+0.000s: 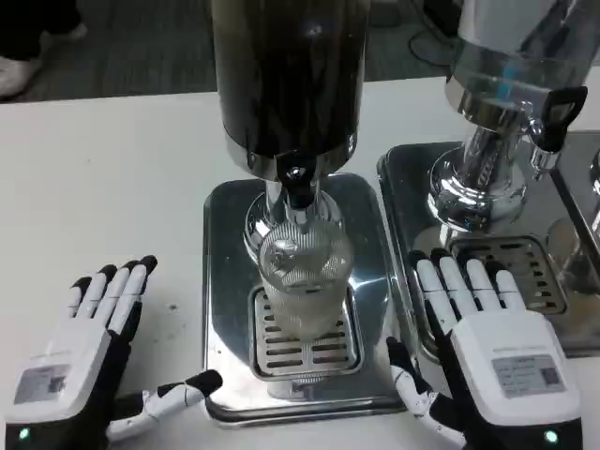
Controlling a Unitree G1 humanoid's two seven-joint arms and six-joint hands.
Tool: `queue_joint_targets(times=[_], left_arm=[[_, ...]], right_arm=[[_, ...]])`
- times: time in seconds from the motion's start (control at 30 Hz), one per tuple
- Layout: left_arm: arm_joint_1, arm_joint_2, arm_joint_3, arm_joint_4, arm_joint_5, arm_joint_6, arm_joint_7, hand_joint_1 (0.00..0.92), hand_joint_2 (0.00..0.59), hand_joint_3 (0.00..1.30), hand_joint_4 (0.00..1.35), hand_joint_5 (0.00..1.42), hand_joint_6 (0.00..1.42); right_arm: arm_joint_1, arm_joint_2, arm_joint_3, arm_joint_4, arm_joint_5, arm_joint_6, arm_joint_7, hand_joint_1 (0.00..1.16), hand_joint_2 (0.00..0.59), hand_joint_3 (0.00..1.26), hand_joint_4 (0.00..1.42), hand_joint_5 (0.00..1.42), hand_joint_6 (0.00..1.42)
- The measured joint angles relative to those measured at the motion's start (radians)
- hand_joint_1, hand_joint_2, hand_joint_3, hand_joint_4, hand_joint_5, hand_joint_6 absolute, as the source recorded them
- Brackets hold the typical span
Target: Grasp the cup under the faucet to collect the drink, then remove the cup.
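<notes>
While I watch from the head camera, the cup [302, 281] stands upright on the slotted drip grate [302, 345] of the middle dispenser's steel base tray [223, 281], directly below that dispenser's black faucet [298, 187]. It is a clear ribbed cup, and I cannot tell from here how much drink is in it. Neither hand touches it.

My left hand [80, 370] lies flat on the white table [103, 187] to the left of the cup, well apart from it, back upward, fingers straight and close together pointing away from me. Its thumb [173, 394] reaches out sideways toward the base tray, with the black tip just at the tray's front left corner. It holds nothing.

My right hand [492, 352] lies to the right of the cup, also back upward with fingers extended and slightly spread. Those fingers rest over the left edge of the second base tray [403, 178], beside its own grate [530, 267]. Its thumb [408, 380] points toward the gap between the two trays, near the front right corner of the middle one. This hand holds nothing either.

Behind the cup rises the dark dispenser tank [286, 66]. To the cup's right and farther back stands the second dispenser [497, 103], with a clear tank, a chrome column and a black tap handle [555, 112].
</notes>
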Motion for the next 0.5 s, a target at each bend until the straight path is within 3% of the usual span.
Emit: queue_joint_targets(times=[0.1, 0.2, 0.27, 0.43, 0.5], left_arm=[[0.002, 0.000, 0.033, -0.002, -0.058, -0.073, 0.006, 0.000, 0.102, 0.00, 0.00, 0.00, 0.00], [0.001, 0.012, 0.086, 0.002, -0.204, -0.285, -0.012, 0.000, 0.116, 0.00, 0.00, 0.00, 0.00], [-0.004, 0.020, 0.105, 0.008, -0.280, -0.366, -0.054, 0.000, 0.116, 0.00, 0.00, 0.00, 0.00], [-0.013, 0.055, 0.121, -0.026, -0.530, -0.510, -0.299, 0.000, 0.114, 0.00, 0.00, 0.00, 0.00], [-0.032, 0.054, 0.111, -0.036, -0.708, -0.532, -0.444, 0.000, 0.111, 0.00, 0.00, 0.00, 0.00]], right_arm=[[0.000, 0.000, 0.000, 0.000, -0.003, 0.000, 0.000, 0.22, 0.462, 0.00, 0.00, 0.00, 0.00], [0.001, -0.001, -0.005, 0.000, 0.004, -0.003, 0.001, 0.23, 0.462, 0.00, 0.00, 0.00, 0.00], [0.000, -0.002, -0.006, 0.000, 0.013, -0.004, 0.002, 0.23, 0.464, 0.00, 0.00, 0.00, 0.00], [-0.007, -0.003, -0.002, 0.005, 0.014, -0.009, 0.002, 0.27, 0.465, 0.00, 0.00, 0.00, 0.00], [-0.010, -0.002, 0.000, 0.005, 0.014, -0.009, 0.002, 0.27, 0.465, 0.00, 0.00, 0.00, 0.00]])
